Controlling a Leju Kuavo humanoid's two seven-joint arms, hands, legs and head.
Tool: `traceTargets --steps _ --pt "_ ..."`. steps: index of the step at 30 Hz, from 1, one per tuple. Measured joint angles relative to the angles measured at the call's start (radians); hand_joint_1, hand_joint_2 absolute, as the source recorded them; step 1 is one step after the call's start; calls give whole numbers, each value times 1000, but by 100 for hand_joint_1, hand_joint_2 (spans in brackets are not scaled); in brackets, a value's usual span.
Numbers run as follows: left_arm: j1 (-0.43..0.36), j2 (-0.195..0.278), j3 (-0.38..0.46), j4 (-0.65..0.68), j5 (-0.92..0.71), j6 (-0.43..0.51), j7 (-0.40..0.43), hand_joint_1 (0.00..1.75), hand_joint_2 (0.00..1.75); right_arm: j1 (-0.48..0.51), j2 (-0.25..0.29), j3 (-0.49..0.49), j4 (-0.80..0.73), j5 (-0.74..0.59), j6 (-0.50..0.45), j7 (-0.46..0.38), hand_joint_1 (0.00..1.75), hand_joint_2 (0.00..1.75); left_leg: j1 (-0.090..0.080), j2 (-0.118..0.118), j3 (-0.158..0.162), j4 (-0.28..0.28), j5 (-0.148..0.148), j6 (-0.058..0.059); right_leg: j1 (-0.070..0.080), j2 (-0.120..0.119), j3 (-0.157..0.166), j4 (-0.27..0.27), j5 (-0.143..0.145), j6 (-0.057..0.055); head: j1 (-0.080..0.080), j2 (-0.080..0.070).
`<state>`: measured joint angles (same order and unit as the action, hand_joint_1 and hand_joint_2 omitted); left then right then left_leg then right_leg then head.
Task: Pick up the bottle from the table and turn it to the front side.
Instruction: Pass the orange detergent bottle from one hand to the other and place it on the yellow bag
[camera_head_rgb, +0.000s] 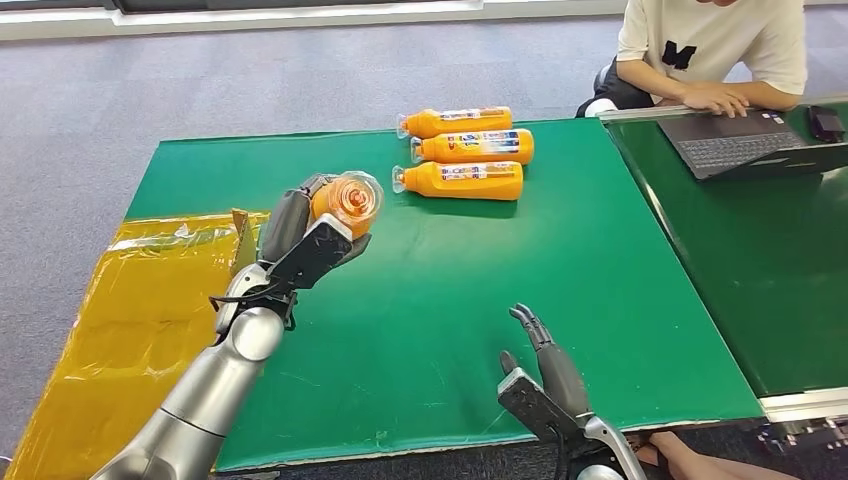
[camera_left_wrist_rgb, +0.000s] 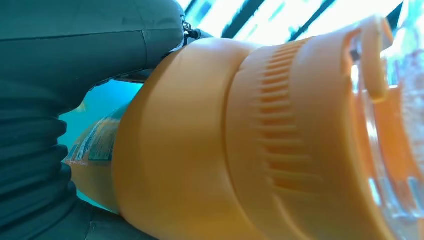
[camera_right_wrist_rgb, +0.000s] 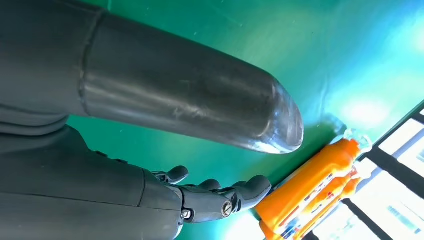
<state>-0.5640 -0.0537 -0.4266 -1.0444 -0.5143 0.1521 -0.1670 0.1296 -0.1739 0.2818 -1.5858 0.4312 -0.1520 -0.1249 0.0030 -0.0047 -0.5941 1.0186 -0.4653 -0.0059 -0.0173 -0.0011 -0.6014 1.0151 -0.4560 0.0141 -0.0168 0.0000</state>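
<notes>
An orange bottle (camera_head_rgb: 343, 203) was gripped aloft by the left hand (camera_head_rgb: 305, 240), best rotated slowly until its label faced front, while the right hand (camera_head_rgb: 545, 385) was held spread and empty.

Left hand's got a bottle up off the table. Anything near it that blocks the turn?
Nothing visible does. The left hand holds the bottle above bare green table. The three other bottles lie farther back, apart from it, and the right hand hangs open near the front edge.
</notes>
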Motion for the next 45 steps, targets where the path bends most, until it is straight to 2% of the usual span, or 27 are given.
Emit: traceTargets --steps 2,5,8,14,18,22,28,33,38,45 --pt "-2 30 -3 -2 -107 38 16 175 175 15 -9 -6 -10 32 -44 9 0 175 0 0 0 0 0 0 0 0 0 0 0 0 0 0" --pt "-4 87 -8 -5 -232 74 29 175 175 53 -35 -30 -43 119 -117 42 0 175 0 0 0 0 0 0 0 0 0 0 0 0 0 0" --pt "1 150 -16 -20 -318 99 41 175 175 98 -70 -65 -83 178 -139 71 0 175 0 0 0 0 0 0 0 1 0 0 0 0 0 0" --pt "36 264 -24 -66 -444 142 78 175 175 183 -122 -127 -144 180 -150 77 0 175 0 0 0 0 0 0 0 1 -1 0 0 0 0 0" --pt "43 311 -25 -86 -539 178 109 175 175 204 -127 -133 -155 180 -164 73 0 175 0 1 0 0 0 0 0 1 -1 0 0 0 0 0" --pt "45 338 -26 -97 -568 185 122 175 175 213 -127 -134 -160 180 -168 72 0 175 0 1 0 0 0 0 0 1 0 0 0 0 0 0" --pt "63 405 -34 -103 -790 240 207 175 175 230 -127 -134 -162 171 -208 66 0 175 0 2 0 -1 0 -1 0 2 0 0 0 0 0 0" --pt "143 470 -19 -116 -855 247 223 175 175 255 -128 -134 -162 157 -242 68 0 175 1 4 1 -1 -1 -2 1 3 -1 0 -2 -2 0 0" --pt "202 509 -4 -136 -880 209 239 175 175 268 -132 -134 -163 150 -253 76 0 175 1 4 1 -1 -2 -2 1 3 0 0 -2 -2 0 0" --pt "410 583 70 -211 -932 104 284 175 175 316 -141 -134 -188 142 -274 97 0 175 1 10 4 -1 -6 -4 2 7 0 0 -5 -5 0 0"
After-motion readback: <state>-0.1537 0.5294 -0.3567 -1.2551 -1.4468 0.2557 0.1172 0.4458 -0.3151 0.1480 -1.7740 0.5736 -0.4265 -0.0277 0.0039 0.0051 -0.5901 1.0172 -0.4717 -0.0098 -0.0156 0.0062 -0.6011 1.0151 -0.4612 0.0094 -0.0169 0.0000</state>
